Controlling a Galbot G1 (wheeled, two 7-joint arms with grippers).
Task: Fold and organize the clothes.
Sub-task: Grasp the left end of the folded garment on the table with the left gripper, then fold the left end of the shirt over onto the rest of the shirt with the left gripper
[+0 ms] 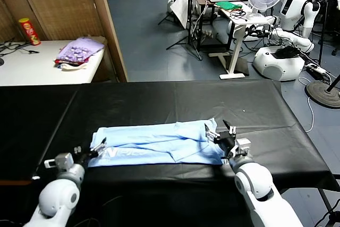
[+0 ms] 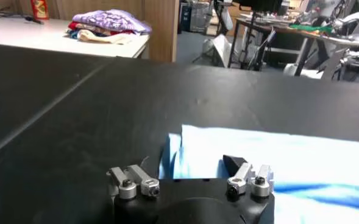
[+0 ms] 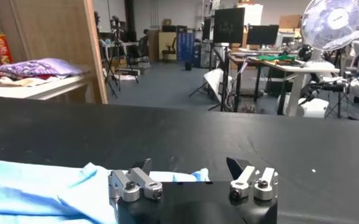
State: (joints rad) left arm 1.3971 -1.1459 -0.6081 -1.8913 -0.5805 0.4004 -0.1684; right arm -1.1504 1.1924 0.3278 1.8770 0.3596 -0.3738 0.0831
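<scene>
Shirt folded into a band on the bench

Left hand and right hand, both released, flank the T-shirt ends, leaving it flat.

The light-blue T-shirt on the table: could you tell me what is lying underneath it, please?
The T-shirt lies folded into a long band on the black cloth covering the table. Only that cloth shows around its edges. Whatever sits beneath the shirt's middle, or between its folded layers, is covered and cannot be seen.
</scene>
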